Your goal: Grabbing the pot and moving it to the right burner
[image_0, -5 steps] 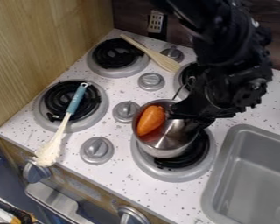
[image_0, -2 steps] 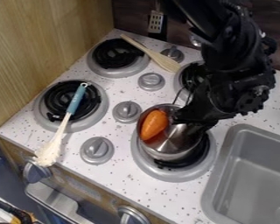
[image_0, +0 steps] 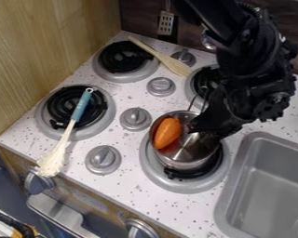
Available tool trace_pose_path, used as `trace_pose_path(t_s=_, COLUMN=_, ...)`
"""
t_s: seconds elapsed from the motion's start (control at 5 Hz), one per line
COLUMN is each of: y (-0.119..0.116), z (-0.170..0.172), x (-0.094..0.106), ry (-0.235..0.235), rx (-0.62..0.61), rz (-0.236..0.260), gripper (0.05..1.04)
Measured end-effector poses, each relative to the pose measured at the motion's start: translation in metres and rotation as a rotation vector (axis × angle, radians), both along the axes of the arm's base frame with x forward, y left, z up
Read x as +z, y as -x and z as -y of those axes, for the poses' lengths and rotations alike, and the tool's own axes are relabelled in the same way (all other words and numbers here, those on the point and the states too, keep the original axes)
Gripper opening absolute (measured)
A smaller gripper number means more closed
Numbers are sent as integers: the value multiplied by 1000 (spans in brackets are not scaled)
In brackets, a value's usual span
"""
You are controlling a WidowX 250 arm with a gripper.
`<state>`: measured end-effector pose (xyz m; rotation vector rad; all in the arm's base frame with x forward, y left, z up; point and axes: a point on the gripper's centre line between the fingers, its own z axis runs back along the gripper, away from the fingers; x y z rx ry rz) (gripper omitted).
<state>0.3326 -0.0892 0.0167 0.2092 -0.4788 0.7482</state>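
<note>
A round, shiny metal pot stands over the front right burner, its thin wire handle pointing toward the back right burner; the bowl has no clear long axis. One smooth orange carrot lies inside, lengthwise from front to back. The black gripper hangs at the pot's right rim; whether it is clenched or released cannot be told. Around them, four black coil burners and four ridged knobs dot the speckled white stovetop, with two utensils, a wooden spatula and a blue-handled one, beside one smooth grey sink
</note>
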Motion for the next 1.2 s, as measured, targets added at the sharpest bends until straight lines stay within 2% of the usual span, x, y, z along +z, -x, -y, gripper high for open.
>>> trace_pose_path(t_s=0.2, y=-2, z=6, x=3, ry=18, rx=-20, rz=-23, gripper=912)
trace_pose_path(t_s=0.4, y=-6, z=11, x=20, ry=41, rx=-50, rz=-43, gripper=1004)
trace_pose_path(t_s=0.6, y=-8, z=-2, x=48, ry=127, rx=-185, rz=-53, gripper=1000)
trace_pose_path(t_s=0.8, y=0, z=-9, x=56, ry=148, rx=-278, rz=-42, gripper=1000)
trace_pose_path(t_s=1.0, y=-2, z=-39, x=71, ry=132, rx=-464, rz=-68, gripper=1000)
trace_pose_path(t_s=1.2, y=-3, z=-55, x=68, ry=54, rx=-627, rz=-64, gripper=1000)
